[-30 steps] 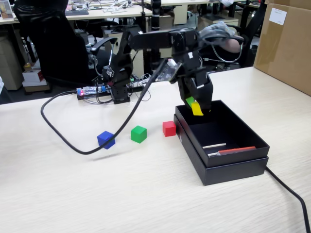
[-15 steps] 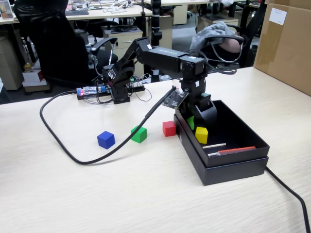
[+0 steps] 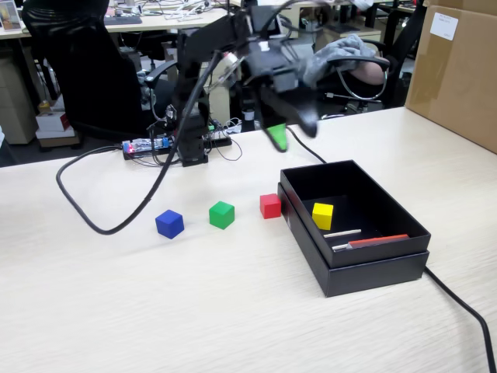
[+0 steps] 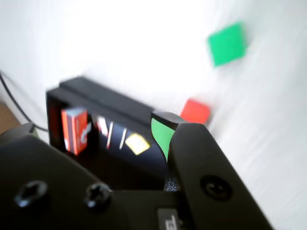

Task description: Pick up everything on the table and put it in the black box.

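One yellow cube [image 3: 322, 215] is lying inside the black box [image 3: 371, 264]. The gripper [image 3: 291, 130] is hanging at the box's 11 o'clock, fingers released, empty.

Yellow cube [image 3: 322, 215] in black box [image 3: 388, 250] — others outside.

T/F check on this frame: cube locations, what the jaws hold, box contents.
1. The yellow cube lies inside the black box. True.
2. The red cube is in the box. False: it sits on the table, just left of the box in the fixed view.
3. The gripper holds the green cube. False: that cube is on the table; the jaws hold nothing.
4. The blue cube is on the table. True.
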